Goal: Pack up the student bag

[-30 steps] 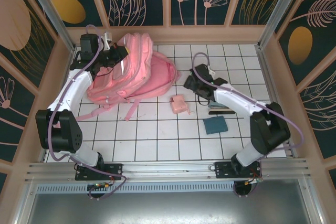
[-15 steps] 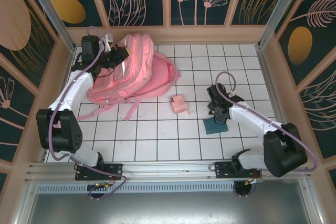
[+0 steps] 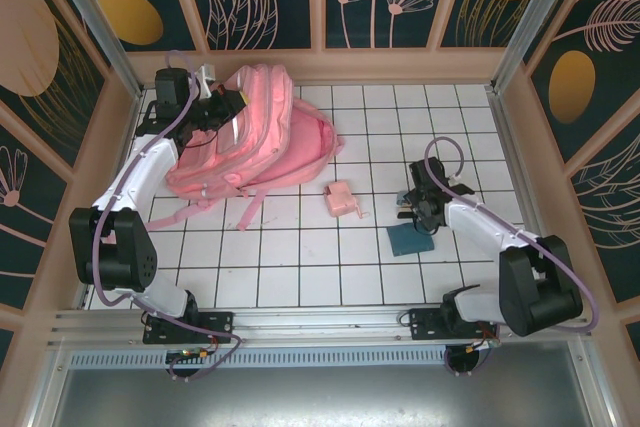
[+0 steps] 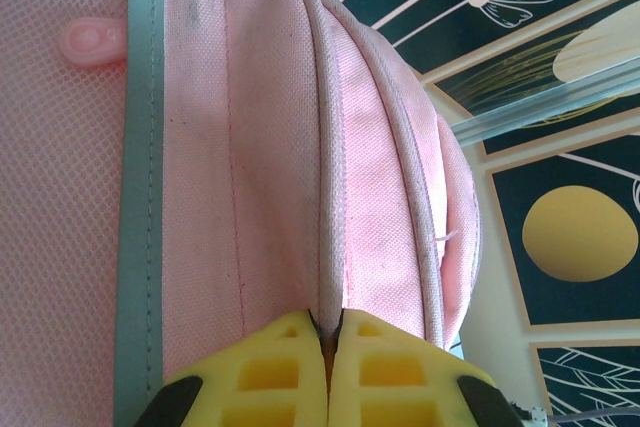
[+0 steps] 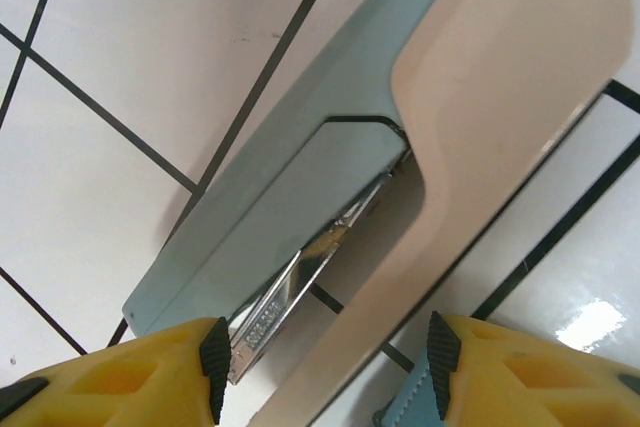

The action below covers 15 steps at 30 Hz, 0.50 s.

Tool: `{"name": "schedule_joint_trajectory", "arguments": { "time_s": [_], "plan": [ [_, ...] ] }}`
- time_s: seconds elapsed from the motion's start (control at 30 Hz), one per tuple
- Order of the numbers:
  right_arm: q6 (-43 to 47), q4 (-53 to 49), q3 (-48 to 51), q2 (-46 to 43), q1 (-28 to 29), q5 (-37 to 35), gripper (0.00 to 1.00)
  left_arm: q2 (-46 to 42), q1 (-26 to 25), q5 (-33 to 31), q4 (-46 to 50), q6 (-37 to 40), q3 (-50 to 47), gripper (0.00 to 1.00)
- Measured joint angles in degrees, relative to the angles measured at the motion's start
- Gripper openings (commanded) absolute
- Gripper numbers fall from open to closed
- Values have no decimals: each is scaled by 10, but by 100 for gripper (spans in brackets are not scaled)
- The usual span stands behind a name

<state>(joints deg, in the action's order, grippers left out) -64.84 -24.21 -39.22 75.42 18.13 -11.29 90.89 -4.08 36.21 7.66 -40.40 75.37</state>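
You have the right gripper (image 5: pixel 327 359) spread astride a grey-blue and beige metal stapler (image 5: pixel 300 147) near the right edge of the white tiled table (image 3: pixel 300 257); at the far left corner, your left gripper (image 4: pixel 327 332) pinches a seam of the large pink fabric student bag (image 3: pixel 270 137)
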Motion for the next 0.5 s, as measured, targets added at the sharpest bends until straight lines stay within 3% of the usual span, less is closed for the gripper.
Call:
{"name": "schedule_joint_trajectory", "arguments": {
  "time_s": [0.5],
  "plan": [
    [39,10,-6,35,-12,9,14,0,0,0,0,0,0,0]
  ]
}}
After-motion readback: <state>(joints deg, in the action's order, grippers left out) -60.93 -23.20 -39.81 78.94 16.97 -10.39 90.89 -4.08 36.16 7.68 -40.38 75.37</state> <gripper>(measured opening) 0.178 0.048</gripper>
